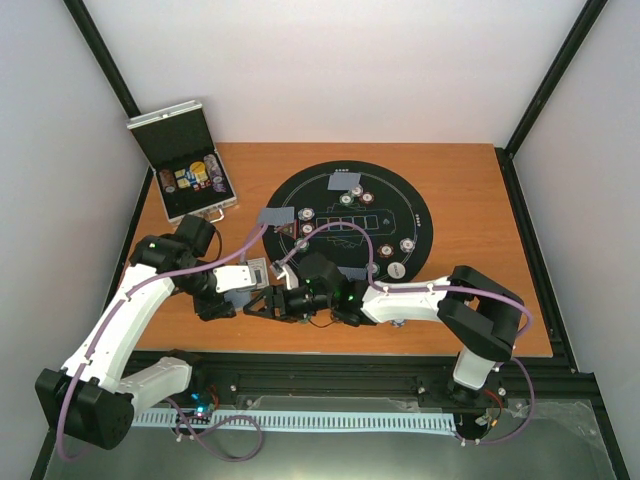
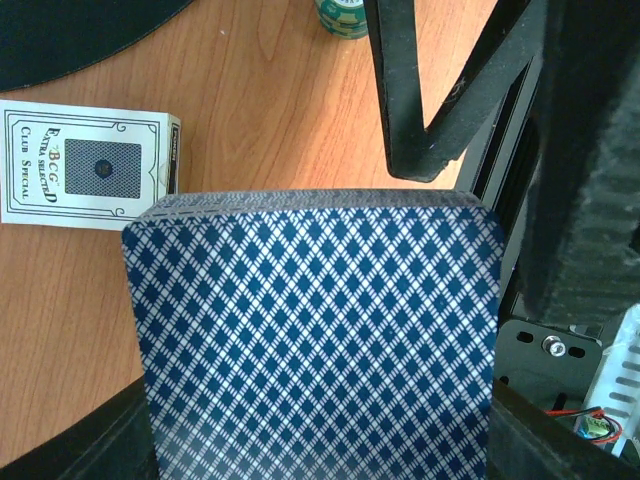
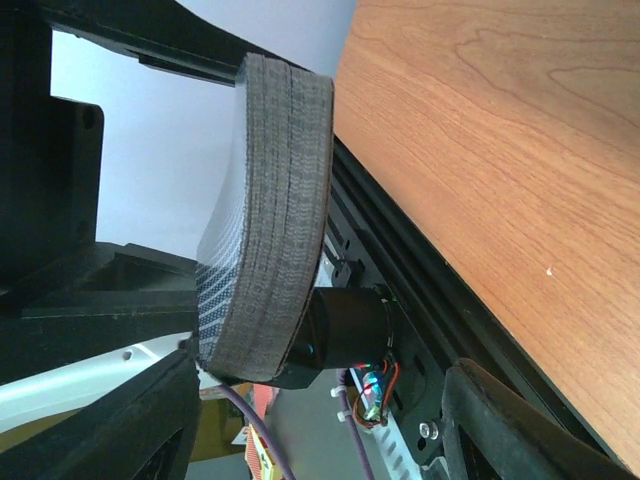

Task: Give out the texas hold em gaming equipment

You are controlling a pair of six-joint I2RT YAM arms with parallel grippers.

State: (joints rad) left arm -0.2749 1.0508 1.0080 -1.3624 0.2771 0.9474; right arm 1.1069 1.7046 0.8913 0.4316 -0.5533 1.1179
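Observation:
My left gripper point(image 1: 229, 300) is shut on the deck of blue-diamond-backed cards point(image 2: 315, 340), holding it off the table by its side edges near the front edge. In the left wrist view the deck fills the space between my left gripper's point(image 2: 320, 445) fingers. My right gripper point(image 1: 274, 300) faces it, open, with the deck's edge point(image 3: 275, 210) between its spread fingers point(image 3: 110, 425); the deck's back lies next to the left one. Chips point(image 1: 308, 214) and face-down cards point(image 1: 345, 182) lie on the round black mat point(image 1: 420, 215). A white disc point(image 1: 396, 270) lies at the mat's near side.
An open metal case point(image 1: 185, 160) with more chips stands at the back left. The empty card box point(image 2: 85, 165) lies on the wood left of the deck in the left wrist view. A green chip point(image 2: 343, 15) lies beyond. The black frame rail point(image 3: 430, 290) runs along the table's front.

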